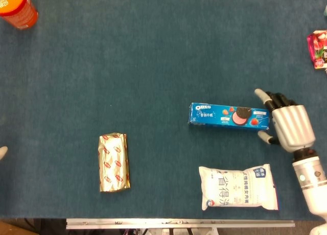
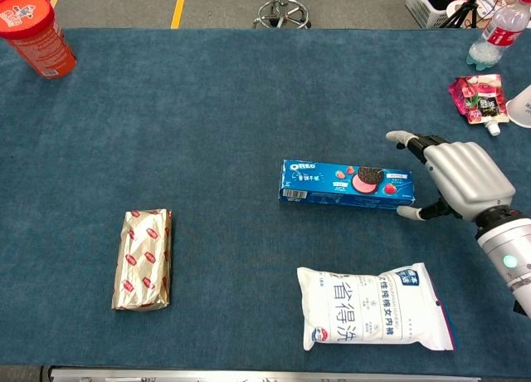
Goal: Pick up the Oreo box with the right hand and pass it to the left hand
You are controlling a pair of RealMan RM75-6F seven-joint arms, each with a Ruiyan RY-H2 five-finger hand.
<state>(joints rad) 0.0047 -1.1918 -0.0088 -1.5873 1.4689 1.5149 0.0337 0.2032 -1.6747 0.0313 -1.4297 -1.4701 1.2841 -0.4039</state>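
The blue Oreo box (image 1: 229, 115) (image 2: 346, 184) lies flat on the blue table, long side running left to right. My right hand (image 1: 290, 125) (image 2: 459, 179) is at the box's right end, palm down. Its fingers (image 1: 261, 95) reach past the far side of that end and the thumb (image 1: 264, 138) lies on the near side, spread wider than the box. I cannot tell whether they touch it. Only a pale tip of my left hand (image 1: 2, 151) shows at the left edge of the head view.
A white pouch with blue print (image 1: 238, 187) (image 2: 377, 308) lies just in front of the box. A gold foil packet (image 1: 114, 162) (image 2: 145, 258) sits to the left. A red canister (image 2: 37, 34) stands far left, a pink pouch (image 2: 476, 98) and a bottle (image 2: 496, 35) far right.
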